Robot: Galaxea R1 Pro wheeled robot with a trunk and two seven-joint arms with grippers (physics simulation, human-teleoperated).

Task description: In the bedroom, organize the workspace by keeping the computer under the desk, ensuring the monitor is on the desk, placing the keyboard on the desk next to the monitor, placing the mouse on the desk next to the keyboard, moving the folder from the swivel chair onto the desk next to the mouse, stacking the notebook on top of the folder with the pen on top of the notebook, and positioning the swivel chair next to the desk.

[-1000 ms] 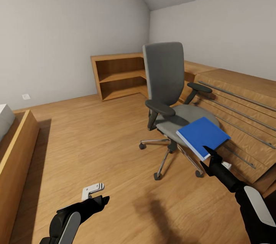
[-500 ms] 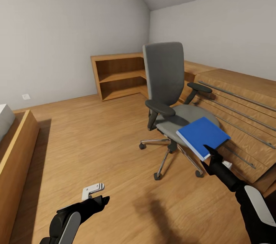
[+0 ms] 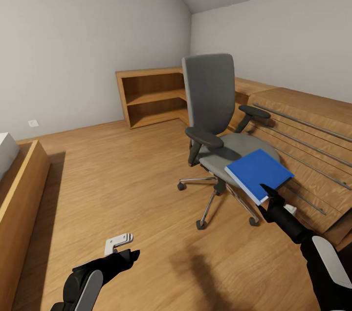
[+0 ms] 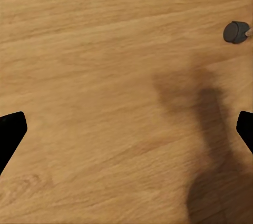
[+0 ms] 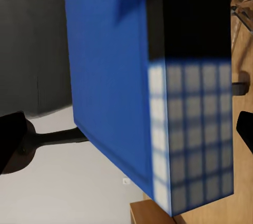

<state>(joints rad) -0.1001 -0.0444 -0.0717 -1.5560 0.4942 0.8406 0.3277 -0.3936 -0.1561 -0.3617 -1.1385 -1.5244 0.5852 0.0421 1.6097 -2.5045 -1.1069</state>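
Head view | blue folder (image 3: 258, 173) seen on swivel chair (image 3: 217, 120) seat edge | right end effector (image 3: 270, 195) spread at folder's corner | left end effector (image 4: 126, 134) spread over floor (image 3: 122, 179)

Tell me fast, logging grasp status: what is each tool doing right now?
Left tool: open, empty, above the wood floor.
Right tool: open, fingertips either side of the blue folder on the swivel chair, not gripping it.

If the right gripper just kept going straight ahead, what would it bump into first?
Most likely the blue folder on the swivel chair: the right gripper points at its near edge, jaws open, though the remaining gap is hard to judge.
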